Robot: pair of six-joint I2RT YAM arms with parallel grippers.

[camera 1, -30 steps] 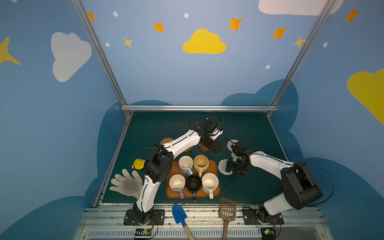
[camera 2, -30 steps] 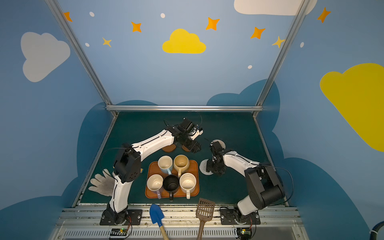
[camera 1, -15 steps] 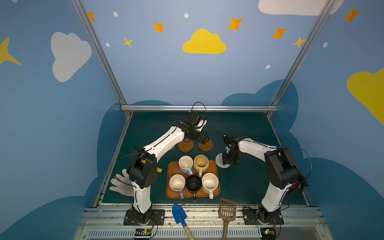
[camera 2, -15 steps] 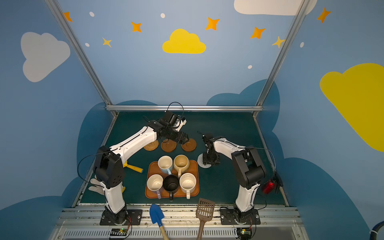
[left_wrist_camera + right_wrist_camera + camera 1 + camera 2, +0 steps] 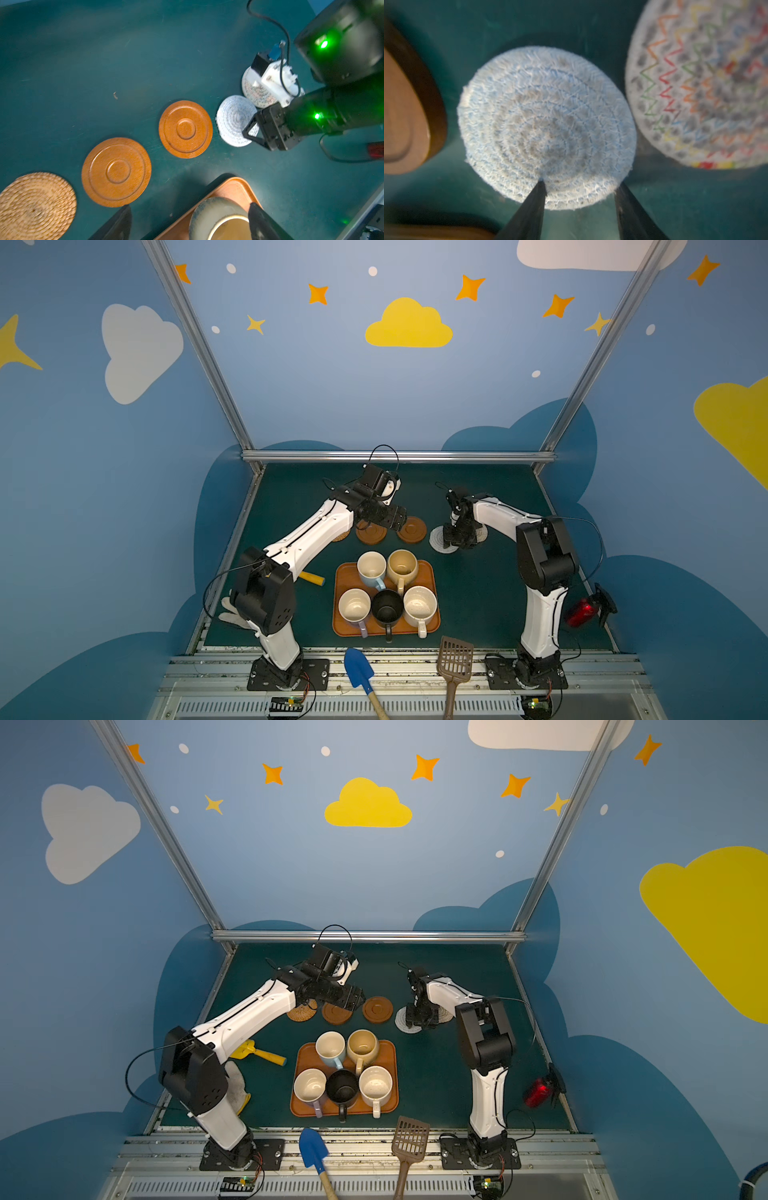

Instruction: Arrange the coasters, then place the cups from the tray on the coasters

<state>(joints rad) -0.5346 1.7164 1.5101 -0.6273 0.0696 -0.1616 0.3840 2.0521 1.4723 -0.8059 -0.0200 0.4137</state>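
While both arms reached toward 12 o'clock across the tabletop (image 5: 478,593), all five cups stood on the tray (image 5: 428,574) at the 6 o'clock side. The light blue cup (image 5: 371,566) and tan-yellow cup (image 5: 402,565) made the row nearer 12. The lavender cup (image 5: 354,605), black cup (image 5: 386,606) and speckled cream cup (image 5: 419,601) made the row nearer 6. Beyond the tray, toward 12 o'clock, the coasters lay flat in a line running from 9 to 3. I counted the woven coaster (image 5: 301,1013), a wooden coaster (image 5: 371,533), a second wooden coaster (image 5: 412,529), the grey-white coaster (image 5: 438,538) and the beige rope coaster (image 5: 254,93), the last two just beside each other. From my console I saw the left pincer (image 5: 190,216) spread wide, hanging over the wooden coasters, its fingertips framing the tan-yellow cup's rim in the left wrist view. The right pincer (image 5: 580,187) was part-spread and low over the grey-white coaster, one fingertip (image 5: 538,191) resting on the disc, the other at its rim. I could not tell whether the tips pressed it.
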